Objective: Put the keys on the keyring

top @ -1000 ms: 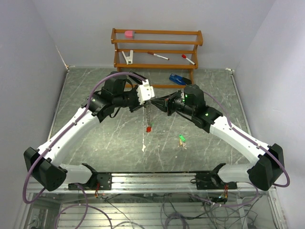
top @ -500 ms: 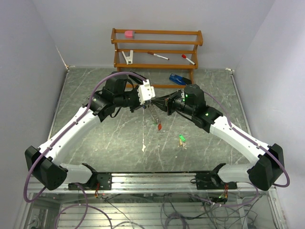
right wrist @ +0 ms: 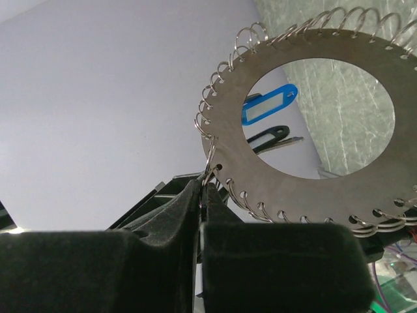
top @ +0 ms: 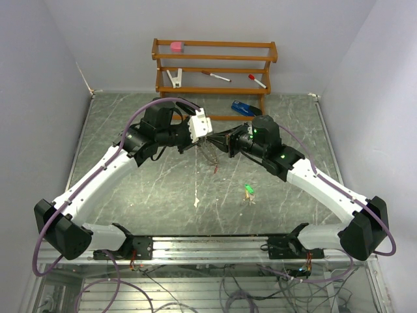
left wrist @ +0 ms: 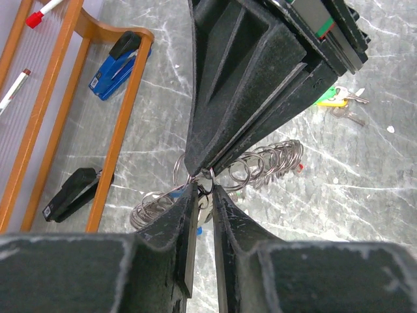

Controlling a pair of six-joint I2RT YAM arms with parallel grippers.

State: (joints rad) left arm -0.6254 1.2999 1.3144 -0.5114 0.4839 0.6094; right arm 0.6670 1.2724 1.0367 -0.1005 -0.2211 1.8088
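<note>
At the far edge of your grey table [top: 130, 195] stands a wooden rack [top: 215, 60] holding 1 pink block [top: 176, 46], 1 white clip [top: 174, 78] and 2 pens [top: 215, 76]; a blue stapler [top: 243, 108] lies near its right foot.

1. Red-tagged key [top: 215, 170] on the dangling chain swung right and up, toward the right hand [top: 226, 141].
2. Left hand [left wrist: 203, 195] jaws narrowed at the keyring [right wrist: 306, 171] edge.

no legible text, labels, numbers or signs
</note>
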